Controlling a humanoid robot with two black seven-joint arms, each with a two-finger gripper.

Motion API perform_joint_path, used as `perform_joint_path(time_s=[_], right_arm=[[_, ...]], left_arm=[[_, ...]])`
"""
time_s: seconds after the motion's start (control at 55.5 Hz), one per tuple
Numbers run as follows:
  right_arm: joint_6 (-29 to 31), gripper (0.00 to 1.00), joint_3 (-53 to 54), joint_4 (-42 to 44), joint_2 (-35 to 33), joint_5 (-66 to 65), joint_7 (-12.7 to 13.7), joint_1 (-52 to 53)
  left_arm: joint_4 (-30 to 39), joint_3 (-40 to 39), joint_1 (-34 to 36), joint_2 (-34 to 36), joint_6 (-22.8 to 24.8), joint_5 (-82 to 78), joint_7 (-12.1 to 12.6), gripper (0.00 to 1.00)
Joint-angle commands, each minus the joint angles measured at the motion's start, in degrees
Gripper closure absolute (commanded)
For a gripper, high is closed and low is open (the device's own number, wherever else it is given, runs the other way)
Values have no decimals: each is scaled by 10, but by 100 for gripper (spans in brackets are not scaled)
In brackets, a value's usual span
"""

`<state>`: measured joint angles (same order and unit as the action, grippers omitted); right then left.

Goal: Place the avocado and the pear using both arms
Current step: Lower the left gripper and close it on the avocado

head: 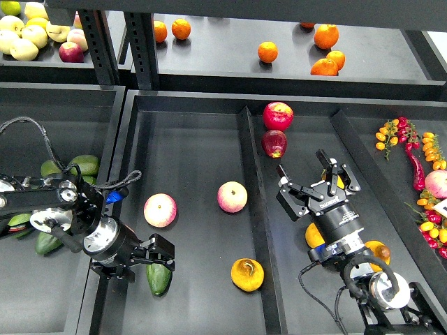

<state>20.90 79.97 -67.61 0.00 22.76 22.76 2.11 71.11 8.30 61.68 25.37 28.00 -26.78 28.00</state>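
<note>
The dark green avocado lies at the front of the middle tray. My left gripper hangs just above its upper end; the fingers look spread and do not hold it. The golden pear sits on the same tray, front right, stem dimple up, free of both grippers. My right gripper is over the right tray, open and pointing away, with a small yellow fruit showing between its fingers, apparently lying below them.
Two pink-yellow apples lie mid-tray. Red apples lie ahead of the right gripper. Golden pears flank the right arm. A few paler avocados lie in the left tray. Chillies and small tomatoes lie far right. A shelf behind holds oranges.
</note>
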Motion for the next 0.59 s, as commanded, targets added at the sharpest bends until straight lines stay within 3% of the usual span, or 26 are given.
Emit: perform_joint_path(time_s=[0.0, 0.577], right_arm=[[0, 1, 1, -2, 0, 0, 0, -1], [12, 1, -2, -1, 0, 1, 0, 0]], left_arm=[[-25, 9, 0, -23, 0, 0, 0, 1], [-155, 44, -1, -98, 0, -16, 0, 1]])
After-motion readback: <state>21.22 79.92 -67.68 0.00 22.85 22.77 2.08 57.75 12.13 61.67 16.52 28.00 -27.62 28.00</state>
